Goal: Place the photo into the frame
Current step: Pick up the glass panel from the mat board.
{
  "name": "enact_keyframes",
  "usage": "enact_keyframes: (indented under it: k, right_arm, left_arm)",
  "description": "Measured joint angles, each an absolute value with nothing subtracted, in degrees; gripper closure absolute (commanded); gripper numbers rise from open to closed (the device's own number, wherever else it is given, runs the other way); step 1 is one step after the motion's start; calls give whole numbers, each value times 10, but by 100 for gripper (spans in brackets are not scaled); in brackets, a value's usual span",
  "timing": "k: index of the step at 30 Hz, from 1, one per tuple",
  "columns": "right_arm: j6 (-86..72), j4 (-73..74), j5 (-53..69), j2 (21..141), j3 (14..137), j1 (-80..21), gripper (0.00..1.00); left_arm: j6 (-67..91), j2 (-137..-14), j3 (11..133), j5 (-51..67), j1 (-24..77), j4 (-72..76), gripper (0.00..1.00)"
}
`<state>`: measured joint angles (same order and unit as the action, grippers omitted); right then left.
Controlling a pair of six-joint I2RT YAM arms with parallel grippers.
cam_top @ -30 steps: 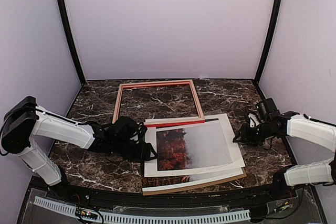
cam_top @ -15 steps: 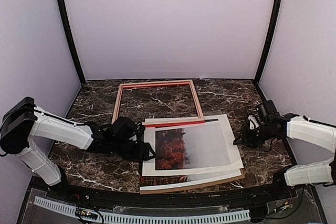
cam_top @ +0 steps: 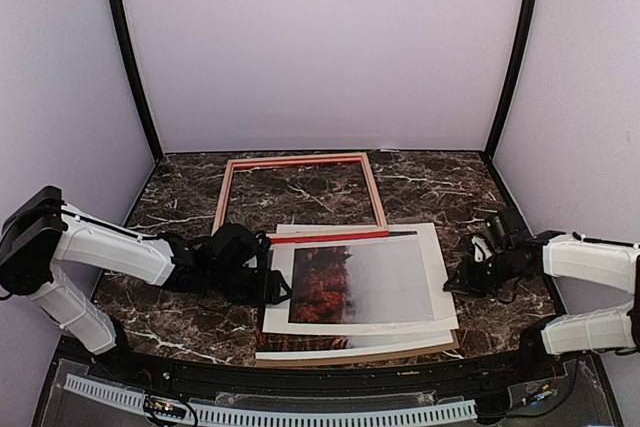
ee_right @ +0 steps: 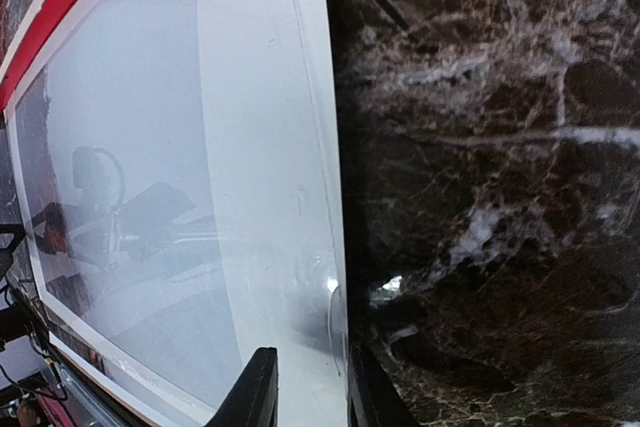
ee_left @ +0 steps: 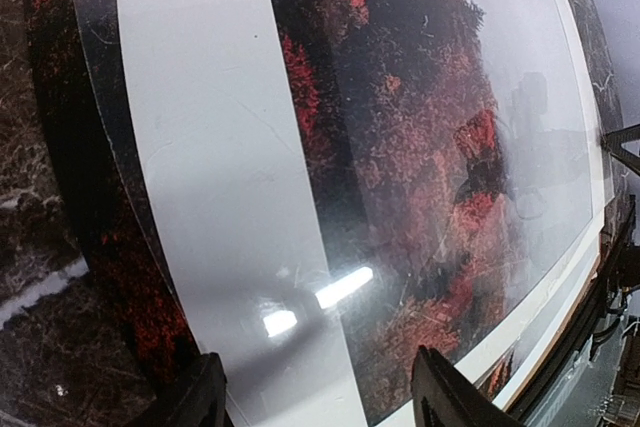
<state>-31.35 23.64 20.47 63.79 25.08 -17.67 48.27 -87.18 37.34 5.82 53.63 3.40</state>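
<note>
— Above the table [cam_top: 180, 207]: where is the photo [cam_top: 365, 282]?
— Under the white mat [cam_top: 430, 247], stacked at the frame's [cam_top: 300, 161] near rail.
— Left wrist?
— Left gripper [ee_left: 325, 402] released at the mat's left edge.
— Right wrist?
— Right gripper [ee_right: 308, 392] astride the mat's right edge; grasp cannot be told.

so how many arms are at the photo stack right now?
2. The left arm at the stack's left edge, jaws open over the white mat; the right arm at its right edge. Neither touches the frame.
</note>
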Motion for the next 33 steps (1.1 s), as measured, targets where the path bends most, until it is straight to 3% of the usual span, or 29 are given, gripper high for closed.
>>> enact_keyframes:
  k: [33]
  right_arm:
    - [-347,178,410,533,167,-195,80]
  left_arm:
    - [490,-849,344,34,547,53,35]
